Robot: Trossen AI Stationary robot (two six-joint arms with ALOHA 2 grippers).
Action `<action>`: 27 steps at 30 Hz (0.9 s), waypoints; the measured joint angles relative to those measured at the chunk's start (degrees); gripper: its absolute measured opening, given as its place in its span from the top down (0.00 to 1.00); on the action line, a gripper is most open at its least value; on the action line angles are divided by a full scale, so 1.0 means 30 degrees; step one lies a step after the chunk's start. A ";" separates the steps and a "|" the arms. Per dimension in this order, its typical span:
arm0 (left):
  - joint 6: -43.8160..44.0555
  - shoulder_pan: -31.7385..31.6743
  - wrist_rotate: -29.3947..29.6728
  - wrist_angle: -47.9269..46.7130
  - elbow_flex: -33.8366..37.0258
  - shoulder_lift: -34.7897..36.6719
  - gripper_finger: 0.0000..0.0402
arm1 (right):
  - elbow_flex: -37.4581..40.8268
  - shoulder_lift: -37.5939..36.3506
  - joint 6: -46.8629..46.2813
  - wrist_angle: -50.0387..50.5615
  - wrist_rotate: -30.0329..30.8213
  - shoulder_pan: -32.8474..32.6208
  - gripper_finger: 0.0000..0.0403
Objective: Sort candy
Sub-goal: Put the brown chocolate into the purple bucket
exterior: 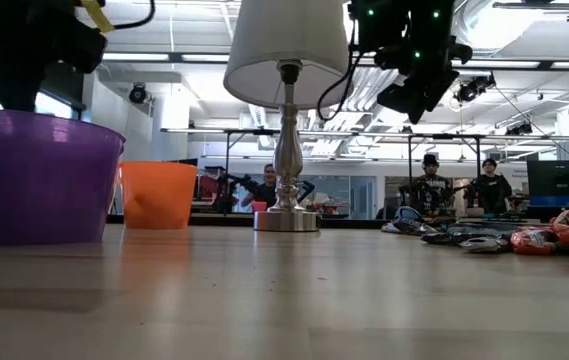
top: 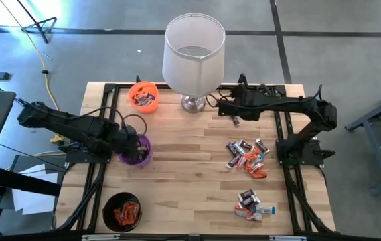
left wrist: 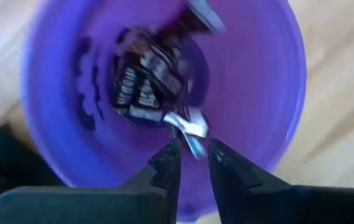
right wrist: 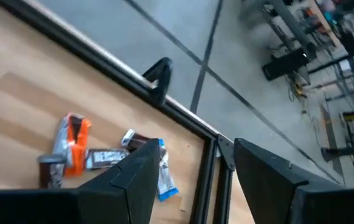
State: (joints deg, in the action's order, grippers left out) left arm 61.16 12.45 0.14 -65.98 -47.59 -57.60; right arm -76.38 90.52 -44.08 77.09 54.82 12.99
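My left gripper points down into the purple cup, its fingers a little apart. A dark candy with a silver wrapper end is right at their tips, above several dark brown candies on the cup's bottom. In the high view this gripper stands over the purple cup at the table's left. My right gripper hangs open in the air near the lamp's base, with nothing between its fingers. Loose candy lies in three heaps on the right. My left gripper comes at the candy from above, pointing down into the cup. The wrapper's silver end reaches the gap between the fingertips. Whether the fingers touch it, I cannot tell.
An orange cup with candy stands at the far left, and a black cup with orange-red candy at the near left. A white-shaded lamp stands at the far middle. Bare wood lies between the cups and the heaps.
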 joint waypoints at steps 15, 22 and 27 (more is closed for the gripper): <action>-0.8018 -0.1292 0.2636 0.2843 -0.0270 -0.1473 0.78 | 0.0000 0.0000 -0.1150 0.3905 -0.7098 -0.4691 0.50; -1.0793 -0.2122 0.4020 0.3674 -0.2342 -0.1459 0.78 | 0.0000 -0.0238 -0.2514 0.3750 -0.9763 -0.6716 0.50; -1.3183 -0.2164 0.4874 0.6711 -0.2528 -0.1469 0.78 | 0.0491 -0.0225 -0.3158 0.3282 -0.9888 -0.7303 0.50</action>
State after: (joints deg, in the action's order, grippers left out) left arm 21.61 5.96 14.76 -45.85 -55.18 -62.01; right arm -74.91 89.85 -53.56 86.93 25.15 -8.92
